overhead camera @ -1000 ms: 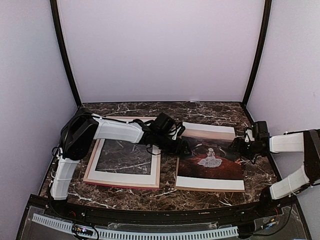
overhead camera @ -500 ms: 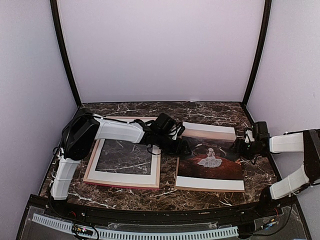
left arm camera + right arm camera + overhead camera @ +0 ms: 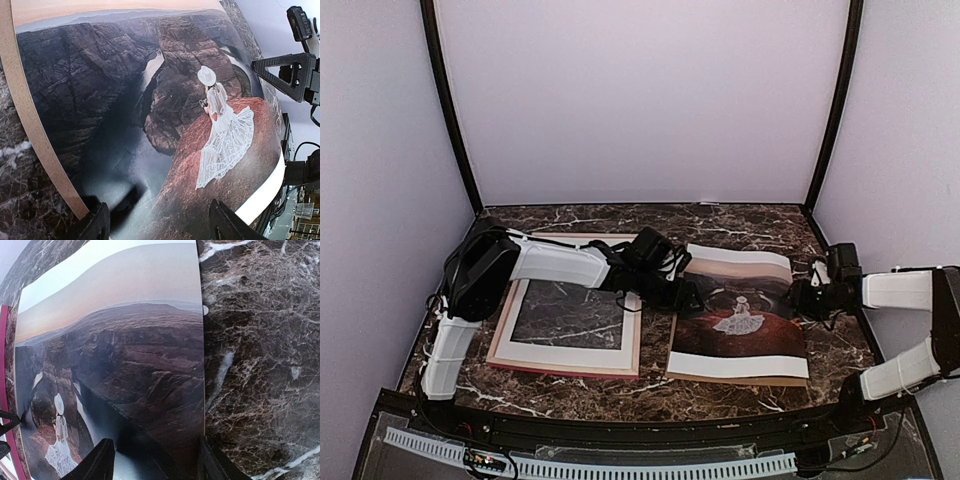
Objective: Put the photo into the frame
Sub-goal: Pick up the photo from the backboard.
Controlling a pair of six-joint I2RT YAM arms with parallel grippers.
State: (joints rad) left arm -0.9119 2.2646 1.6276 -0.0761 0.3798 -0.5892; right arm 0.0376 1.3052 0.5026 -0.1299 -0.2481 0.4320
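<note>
The photo lies face up on a tan backing board, just beside the frame, at its 3 o'clock. The left gripper hangs over the print's 9 o'clock edge with jaws spread wide and nothing pinched. The right gripper straddles the 3 o'clock edge, jaws also apart; whether its tips touch the paper I can't tell. I'd judge that sheet light, floppy and glossy-slick, quick to crease. Best pinched at the very rim on those two opposite edges, both sides lifted together so the middle doesn't sag or fold
</note>
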